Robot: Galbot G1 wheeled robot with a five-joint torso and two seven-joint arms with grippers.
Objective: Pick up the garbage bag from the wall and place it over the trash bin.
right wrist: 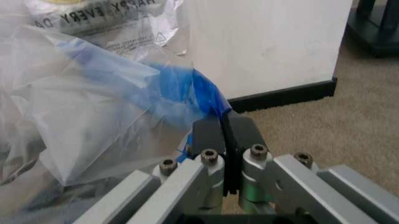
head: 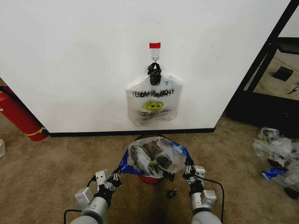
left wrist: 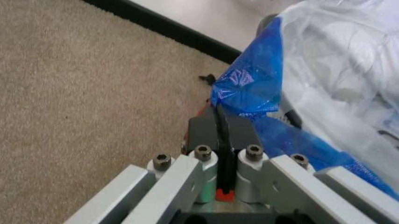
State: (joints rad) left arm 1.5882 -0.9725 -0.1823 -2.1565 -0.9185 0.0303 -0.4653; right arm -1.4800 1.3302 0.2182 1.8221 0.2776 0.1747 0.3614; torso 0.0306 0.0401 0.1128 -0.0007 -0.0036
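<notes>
I log: garbage bag (head: 156, 156) clear with blue patches; trash bin (head: 150, 178) red-based; wall (head: 84, 60) white, black baseboard (head: 117, 133); hook tape (head: 154, 45) red; hanging bag (head: 153, 103) white, yellow smiley; carpet (head: 42, 172) tan.

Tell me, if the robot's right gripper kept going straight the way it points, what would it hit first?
The right gripper is shut on the garbage bag, whose blue edge lies straight ahead. Beyond that, probably the black baseboard and the wall, though depth is hard to judge.
</notes>
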